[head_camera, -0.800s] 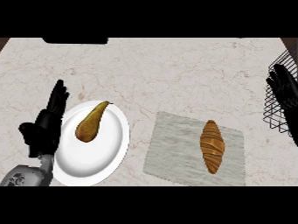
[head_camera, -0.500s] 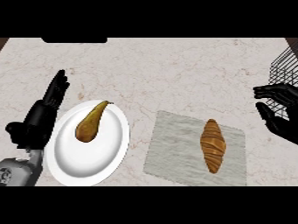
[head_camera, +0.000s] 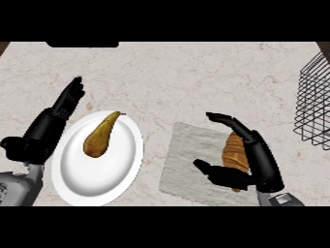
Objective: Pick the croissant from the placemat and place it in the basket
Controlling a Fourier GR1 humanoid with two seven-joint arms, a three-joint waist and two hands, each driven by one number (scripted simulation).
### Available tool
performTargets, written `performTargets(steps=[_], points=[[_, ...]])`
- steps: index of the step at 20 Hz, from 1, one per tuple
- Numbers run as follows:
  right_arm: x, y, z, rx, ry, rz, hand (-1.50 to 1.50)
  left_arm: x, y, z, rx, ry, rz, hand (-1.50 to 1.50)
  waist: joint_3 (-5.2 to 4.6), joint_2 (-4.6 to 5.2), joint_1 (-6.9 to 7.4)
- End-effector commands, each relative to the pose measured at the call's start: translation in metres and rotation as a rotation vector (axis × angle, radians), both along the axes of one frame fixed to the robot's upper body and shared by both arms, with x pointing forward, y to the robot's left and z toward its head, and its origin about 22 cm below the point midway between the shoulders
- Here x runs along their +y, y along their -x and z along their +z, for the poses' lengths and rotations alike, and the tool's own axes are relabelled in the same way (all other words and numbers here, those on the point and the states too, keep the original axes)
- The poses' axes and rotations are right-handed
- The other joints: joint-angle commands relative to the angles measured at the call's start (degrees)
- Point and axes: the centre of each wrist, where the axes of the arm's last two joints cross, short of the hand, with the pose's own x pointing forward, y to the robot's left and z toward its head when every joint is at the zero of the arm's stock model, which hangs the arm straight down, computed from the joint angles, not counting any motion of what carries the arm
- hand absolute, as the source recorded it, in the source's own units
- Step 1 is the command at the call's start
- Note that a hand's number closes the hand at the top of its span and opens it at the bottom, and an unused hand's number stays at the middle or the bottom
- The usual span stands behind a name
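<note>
The right hand [head_camera: 262,163] hangs over the right half of the placemat [head_camera: 187,162], its fingers [head_camera: 240,130] stretched out and only gently bent, and its thumb [head_camera: 214,173] spread wide to the left. It is not clasped on anything. The croissant [head_camera: 235,151] lies lengthwise on the placemat in the gap between thumb and fingers: the fingers reach leftward across its far end and the thumb sits by its near left end. Whether either touches it cannot be told. The near end of the croissant and the placemat's right edge are hidden under the hand.

To the right of the hand is a strip of bare counter [head_camera: 182,77], then the wire basket [head_camera: 322,111], which stands well apart from the placemat at the view's right edge and is cut off by it. Beyond the placemat the counter is bare up to its far edge.

Just left of the placemat is a white plate [head_camera: 107,181] with a pear [head_camera: 98,138] on it. The left hand [head_camera: 47,130] rests beside the plate's left rim, fingers straight and pointing away.
</note>
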Motion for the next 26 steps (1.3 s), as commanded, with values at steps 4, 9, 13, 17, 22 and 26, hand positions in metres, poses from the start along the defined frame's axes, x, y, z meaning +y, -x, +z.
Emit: performTargets(steps=[4, 9, 13, 17, 22, 26], points=[[-0.009, 0.003, 0.032, -0.072, 0.325, -0.336, -1.50, 0.016, 0.001, 0.002, 0.019, -0.022, 0.019, 0.00, -0.32, -0.73, -1.78], [-0.033, 0.005, 0.074, 0.004, 0.647, -0.460, -1.50, 0.005, 0.009, -0.013, 0.019, -0.008, 0.006, 0.00, -0.46, -0.94, -2.33], [-0.037, 0.016, 0.099, 0.216, 0.886, -0.359, -1.50, 0.018, 0.003, 0.008, 0.016, -0.015, 0.014, 0.00, -0.35, -0.94, -1.48], [-0.028, 0.034, 0.132, 0.364, 0.939, -0.217, -1.50, 0.006, 0.009, -0.005, 0.018, -0.009, -0.001, 0.00, -0.17, -0.46, -1.25], [-0.032, 0.067, 0.184, 0.409, 0.945, -0.162, -1.50, 0.013, -0.001, -0.006, 0.015, -0.012, 0.018, 0.00, -0.10, -0.15, -1.37], [-0.042, 0.068, 0.198, 0.460, 0.895, -0.206, -1.50, 0.011, -0.006, 0.012, -0.013, -0.036, -0.011, 0.00, -0.01, -0.05, -0.56]])
